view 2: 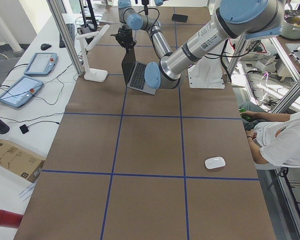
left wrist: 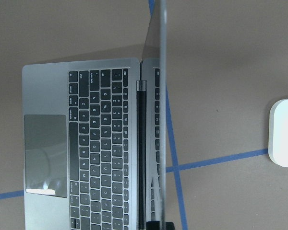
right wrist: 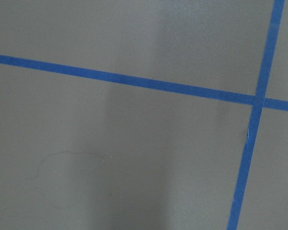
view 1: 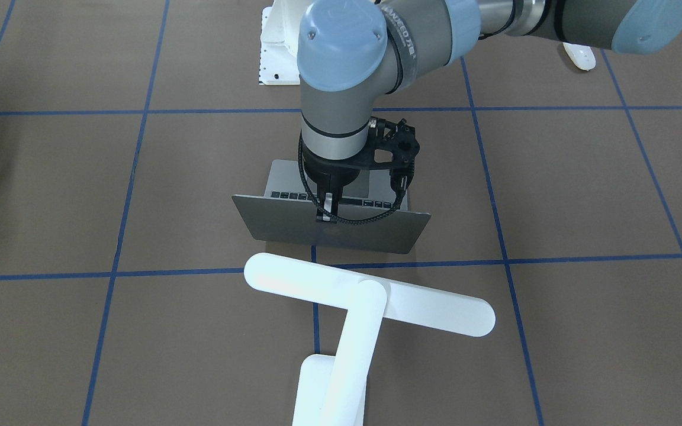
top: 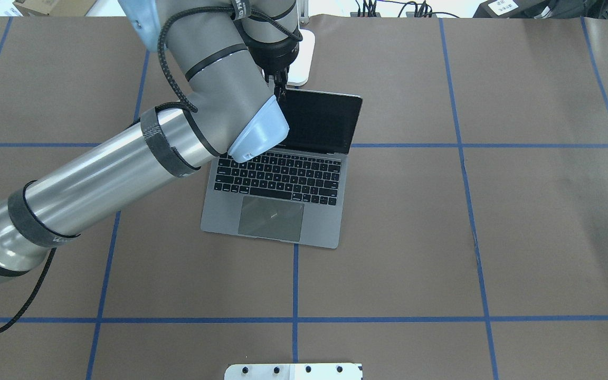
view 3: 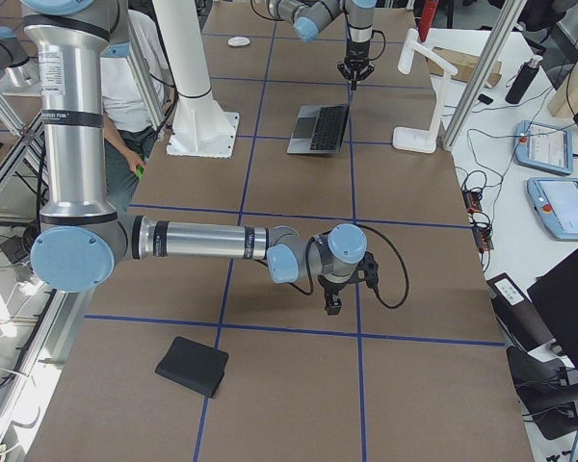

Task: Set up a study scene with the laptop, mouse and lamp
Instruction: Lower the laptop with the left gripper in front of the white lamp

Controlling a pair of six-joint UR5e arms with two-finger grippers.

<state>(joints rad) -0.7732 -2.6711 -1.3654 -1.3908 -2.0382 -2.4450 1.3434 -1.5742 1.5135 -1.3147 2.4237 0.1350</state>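
The grey laptop (top: 277,195) lies open at mid-table, its black screen tilted back towards the lamp. My left gripper (view 1: 326,214) points down and is shut on the top edge of the laptop's lid (view 1: 332,231); it also shows in the overhead view (top: 281,91). The left wrist view looks down the lid's edge onto the keyboard (left wrist: 101,143). The white lamp (view 1: 370,302) stands just behind the laptop. The white mouse (view 2: 215,162) lies far off at the table's left end. My right gripper (view 3: 333,306) hangs over bare table; I cannot tell its state.
The white bolted pedestal (view 3: 202,130) stands at the robot's side of the table. A thin black mat (view 3: 193,366) lies near the table's right end. A seated person (view 2: 285,140) is beside the table near the mouse. Tablets and cables lie on the side desk.
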